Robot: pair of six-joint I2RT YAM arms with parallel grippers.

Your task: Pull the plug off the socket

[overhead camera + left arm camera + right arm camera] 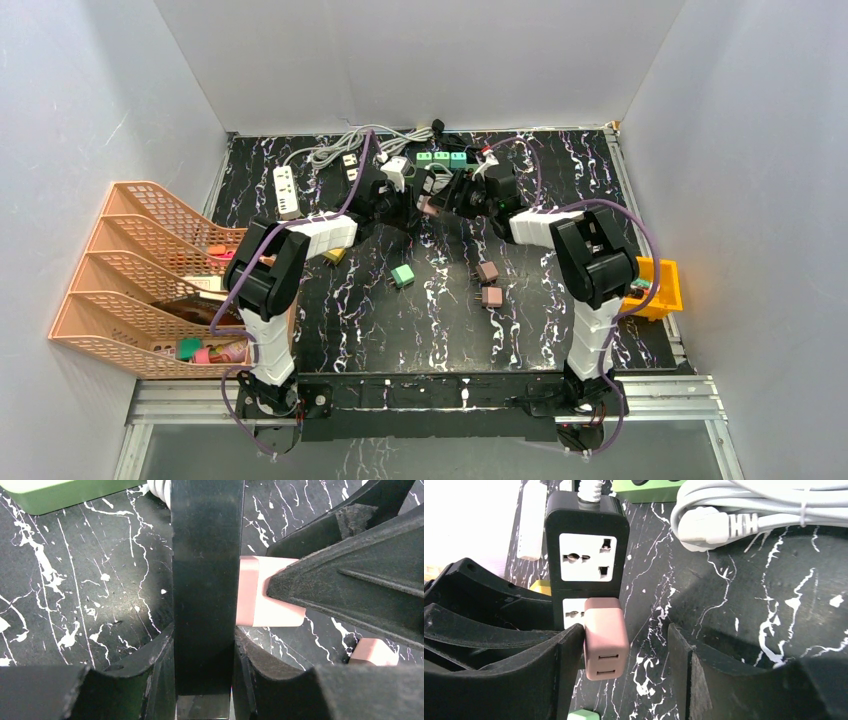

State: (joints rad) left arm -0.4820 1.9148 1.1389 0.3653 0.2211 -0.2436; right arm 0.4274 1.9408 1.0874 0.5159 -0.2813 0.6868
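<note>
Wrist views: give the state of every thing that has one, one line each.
pink plug: seated in the lower socket, not pulled out.
black power strip: clamped by the left gripper.
upper socket: empty.
right gripper: open, astride the pink plug, one finger apart.
white plug: unplugged, on the table.

The surface (560,330) is black, streaked with thin white marble veins. The plug (605,637) is dusty pink with two darker slots in its end. The socket strip (586,525) is black with white outlet faces. My left tool (204,645) and my right tool (625,635) are both matt black. Of the loose pieces, the green adapter (403,274) is mint, the pink adapters (489,283) match the plug, and the yellow adapter (334,256) is mustard. The power strip (286,190) is white and the coiled cables (335,150) are pale grey. The file rack (120,270) is peach and the bin (662,285) is orange. My arms are white and black and trail purple cable (655,250).
</note>
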